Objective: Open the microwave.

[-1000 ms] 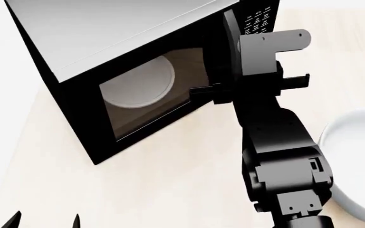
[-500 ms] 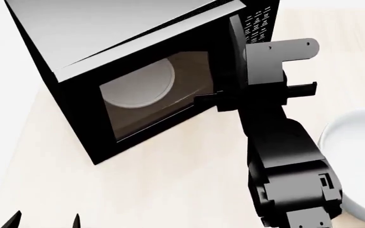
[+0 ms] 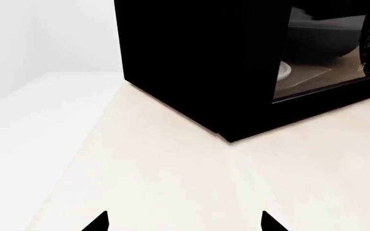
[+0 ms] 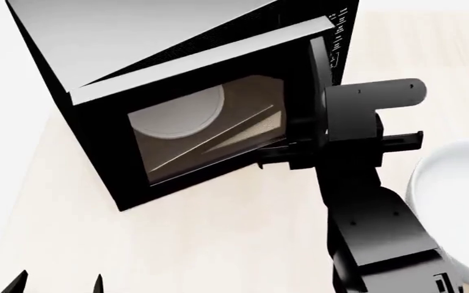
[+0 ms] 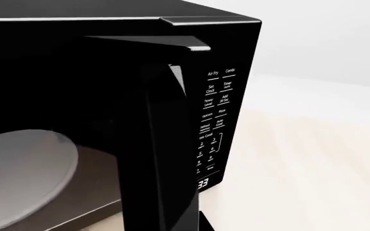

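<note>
The black microwave (image 4: 137,36) with a grey top stands on the pale counter. Its glass door (image 4: 218,137) hangs partly open, and the white turntable plate (image 4: 178,113) shows inside. My right gripper (image 4: 334,146) is at the door's free edge by the vertical handle (image 4: 320,67), jaws nearly closed on it. In the right wrist view the handle (image 5: 165,159) fills the middle, with the keypad (image 5: 214,120) beside it and one fingertip (image 5: 205,224) showing. My left gripper (image 4: 58,284) hovers low over the counter, open and holding nothing; the left wrist view shows the microwave (image 3: 198,57) ahead of this gripper (image 3: 185,221).
A large white bowl (image 4: 454,201) sits on the counter (image 4: 218,244) to the right of my right arm. The counter's left edge (image 3: 63,159) drops off beside the left gripper. White walls lie behind the microwave.
The microwave door has swung further open. My right gripper has moved right and towards me with the door's edge. The left gripper has not moved.
</note>
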{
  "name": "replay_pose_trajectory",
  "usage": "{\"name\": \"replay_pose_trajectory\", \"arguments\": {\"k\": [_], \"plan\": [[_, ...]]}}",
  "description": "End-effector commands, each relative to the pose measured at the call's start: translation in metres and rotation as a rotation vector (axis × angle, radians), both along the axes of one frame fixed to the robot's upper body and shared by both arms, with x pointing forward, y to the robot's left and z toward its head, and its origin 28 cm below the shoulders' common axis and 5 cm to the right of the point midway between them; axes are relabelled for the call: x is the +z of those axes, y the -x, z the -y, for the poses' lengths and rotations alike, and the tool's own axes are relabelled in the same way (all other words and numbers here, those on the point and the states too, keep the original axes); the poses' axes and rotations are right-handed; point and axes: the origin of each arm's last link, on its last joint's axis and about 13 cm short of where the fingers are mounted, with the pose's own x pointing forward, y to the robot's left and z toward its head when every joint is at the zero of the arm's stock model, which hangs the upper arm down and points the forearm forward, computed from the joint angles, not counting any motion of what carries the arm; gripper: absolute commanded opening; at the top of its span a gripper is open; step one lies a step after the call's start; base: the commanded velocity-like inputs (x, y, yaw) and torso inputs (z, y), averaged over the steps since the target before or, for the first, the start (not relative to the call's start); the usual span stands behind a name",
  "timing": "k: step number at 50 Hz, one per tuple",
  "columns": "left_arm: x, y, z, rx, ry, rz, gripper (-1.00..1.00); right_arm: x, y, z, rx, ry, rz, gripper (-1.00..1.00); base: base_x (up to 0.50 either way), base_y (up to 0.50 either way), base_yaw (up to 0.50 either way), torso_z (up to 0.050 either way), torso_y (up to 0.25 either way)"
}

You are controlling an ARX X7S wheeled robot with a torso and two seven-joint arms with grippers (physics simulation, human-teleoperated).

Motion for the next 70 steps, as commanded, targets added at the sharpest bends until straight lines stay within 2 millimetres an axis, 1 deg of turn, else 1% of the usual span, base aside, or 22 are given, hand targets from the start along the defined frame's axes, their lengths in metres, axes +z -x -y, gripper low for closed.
{"name": "replay_pose_trajectory", "arguments": {"k": [1, 10, 18, 29, 38, 55, 63, 70], "plan": [[-0.003, 0.000, -0.001, 0.003, 0.006, -0.024, 1.00, 0.005, 0.020, -0.019, 0.138, -0.067, 0.036, -1.00, 0.00, 0.00, 0.00, 0.000, 0.000], [-0.003, 0.000, -0.001, 0.008, 0.005, -0.024, 1.00, -0.002, 0.032, -0.016, 0.146, -0.069, 0.046, -1.00, 0.00, 0.00, 0.00, 0.000, 0.000], [-0.004, 0.000, 0.000, 0.008, 0.005, -0.025, 1.00, 0.001, 0.045, -0.017, 0.160, -0.079, 0.067, -1.00, 0.00, 0.00, 0.00, 0.000, 0.000], [-0.003, 0.000, -0.001, 0.009, 0.004, -0.022, 1.00, -0.001, 0.059, -0.019, 0.175, -0.096, 0.074, -1.00, 0.00, 0.00, 0.00, 0.000, 0.003], [-0.003, 0.000, -0.001, 0.011, 0.002, -0.020, 1.00, -0.003, 0.066, -0.020, 0.184, -0.108, 0.075, -1.00, 0.00, 0.00, 0.00, 0.000, 0.001], [-0.003, 0.001, 0.000, 0.009, 0.002, -0.020, 1.00, -0.008, 0.088, -0.024, 0.206, -0.142, 0.092, -1.00, 0.00, 0.00, 0.00, 0.000, 0.002], [-0.003, 0.001, -0.001, 0.009, 0.005, -0.020, 1.00, -0.006, 0.096, -0.027, 0.223, -0.144, 0.098, -1.00, 0.00, 0.00, 0.00, 0.000, 0.003], [-0.003, 0.000, -0.001, 0.010, 0.008, -0.021, 1.00, -0.009, 0.102, -0.029, 0.235, -0.146, 0.093, -1.00, 0.00, 0.00, 0.00, 0.000, 0.003]]}}
